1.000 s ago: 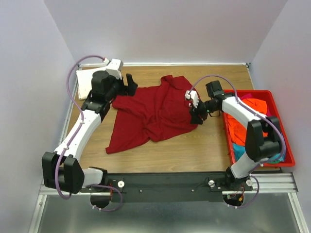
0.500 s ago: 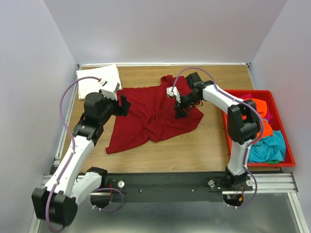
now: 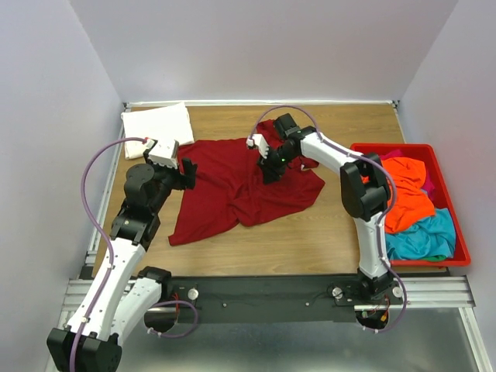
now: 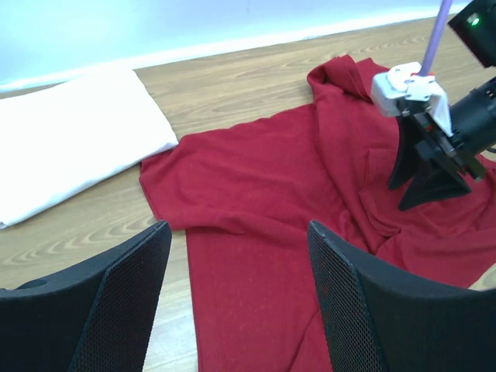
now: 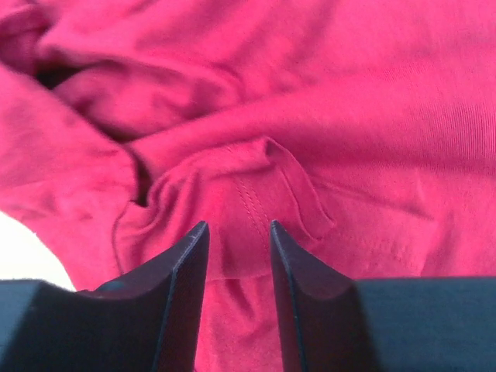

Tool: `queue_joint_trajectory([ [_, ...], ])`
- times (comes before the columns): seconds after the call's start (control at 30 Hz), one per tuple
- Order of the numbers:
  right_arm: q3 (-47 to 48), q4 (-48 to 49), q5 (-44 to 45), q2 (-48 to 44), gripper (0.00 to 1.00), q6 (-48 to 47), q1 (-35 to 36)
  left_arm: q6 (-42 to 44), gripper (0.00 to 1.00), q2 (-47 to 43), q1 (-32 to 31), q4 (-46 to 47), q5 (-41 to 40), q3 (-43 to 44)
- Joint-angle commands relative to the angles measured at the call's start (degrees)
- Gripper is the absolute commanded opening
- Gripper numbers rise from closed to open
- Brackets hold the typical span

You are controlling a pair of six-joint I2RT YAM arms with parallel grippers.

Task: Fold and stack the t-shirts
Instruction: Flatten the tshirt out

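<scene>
right pincer (image 5: 238, 226) down on dark red t-shirt (image 3: 225, 194) | rumpled, seam puckered

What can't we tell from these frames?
- Right wrist: whether the right gripper pinches the dark red t-shirt or only straddles a fold. Cloth shows between the jaws either way.
- Top: how many t-shirts sit in the red bin. They overlap, and the right arm covers its left rim.
- Left wrist: the white t-shirt is cut off by the left edge.
</scene>
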Motion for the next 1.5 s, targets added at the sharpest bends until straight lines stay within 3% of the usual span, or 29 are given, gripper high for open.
queue_joint_trajectory([
  [0.0,0.82,1.75,6.06,1.77,0.37,5.40,0.49,0.89,0.79,-0.58,0.07,2.00,-0.85,-0.28],
  [0.07,0.90,2.01,7.55,1.68,0.23,5.92,1.02,0.89,0.79,-0.66,-0.02,2.00,-0.59,-0.28],
  [0.1,0.56,2.10,7.90,0.46,0.09,6.45,1.11,0.98,0.79,-0.84,-0.02,2.00,-0.58,-0.28],
  [0.13,0.21,2.19,8.08,-0.34,0.03,6.63,1.11,0.89,0.79,-1.19,-0.02,2.00,-0.50,-0.28],
  [0.33,-4.63,2.71,11.51,-10.53,0.01,8.12,1.11,0.89,0.79,-1.89,-0.02,2.43,0.46,-0.54],
  [0.37,-5.07,2.80,11.51,-11.06,0.05,9.17,1.11,0.89,0.79,-1.89,-0.02,2.52,0.73,-0.63],
  [0.4,-5.25,2.89,11.69,-11.33,0.22,10.13,1.11,0.89,0.79,-1.63,0.07,2.52,0.99,-0.54],
  [0.53,-4.81,2.98,12.13,-8.88,0.49,14.71,1.11,0.80,0.79,-1.80,-0.02,2.35,1.44,-0.54],
  [0.6,-3.67,3.59,13.17,-7.38,0.56,18.38,1.11,0.71,0.79,-2.15,-0.02,2.43,1.44,-0.72],
  [0.77,0.64,3.86,15.64,-1.41,0.56,22.53,1.11,0.71,0.78,-2.16,-0.02,2.52,1.09,-0.81],
  [0.97,2.22,3.86,14.33,1.41,0.43,24.64,1.19,0.89,0.78,-0.66,0.07,2.52,1.96,-0.81],
  [1.0,2.14,3.86,14.32,1.59,0.29,24.65,1.28,0.89,0.79,-0.58,-0.02,2.44,2.05,-0.63],
  [1.1,1.17,3.68,14.24,-0.42,0.01,23.68,1.37,0.89,0.78,-0.49,-0.02,2.44,2.05,-0.63],
  [1.23,-4.53,0.98,15.03,-10.95,0.01,19.57,1.46,0.89,0.78,-1.27,-0.02,2.44,1.79,-0.81],
  [1.27,-6.28,-1.05,14.24,-17.24,0.01,16.94,1.28,0.98,0.78,-1.45,-0.02,2.44,1.79,-0.81],
  [1.37,-16.81,-13.60,12.83,-30.60,0.01,1.40,1.37,1.07,0.78,-2.07,-0.02,2.79,2.31,-0.81],
  [1.4,-27.99,-21.64,14.05,-38.58,0.01,-8.13,1.20,1.15,0.78,-2.16,-0.02,3.13,3.19,-0.89],
  [1.43,-28.10,-21.72,14.06,-38.66,0.01,-8.22,1.19,1.15,0.78,-2.16,-0.02,3.14,3.19,-0.90],
  [1.47,-31.67,-23.20,16.93,-46.84,0.01,-10.31,1.11,1.07,0.78,-2.16,0.07,3.31,3.80,-0.90],
])
